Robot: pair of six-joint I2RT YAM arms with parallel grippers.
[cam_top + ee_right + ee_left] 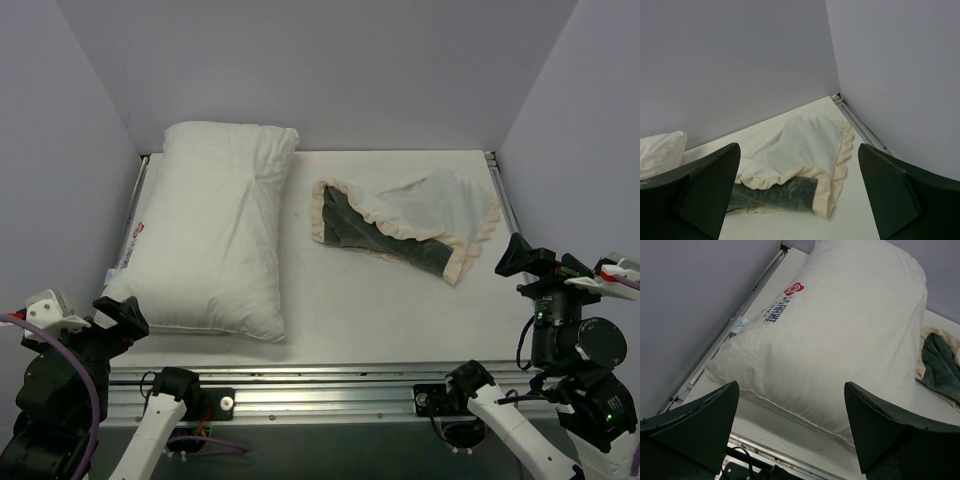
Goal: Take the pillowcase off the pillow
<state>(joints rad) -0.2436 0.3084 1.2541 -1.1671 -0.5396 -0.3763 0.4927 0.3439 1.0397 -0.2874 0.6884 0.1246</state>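
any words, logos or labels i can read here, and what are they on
Nothing here is clear enough to quote.
On the pillow, a red flower logo: a picture, no letters.
Under it, dark blue characters printed on the pillow: too blurred to read.
By the pillow's edge, a small tag with blue marks: too small to read.
On the pillowcase: no print shows.

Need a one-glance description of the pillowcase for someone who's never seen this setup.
On the white table, look at the right half, away from the plump white pillow on the left. The pillowcase lies there crumpled and flat. It alone has a dark grey face, a pale cream face and a ruffled cream frill; the pillow is plain white with a small red label.
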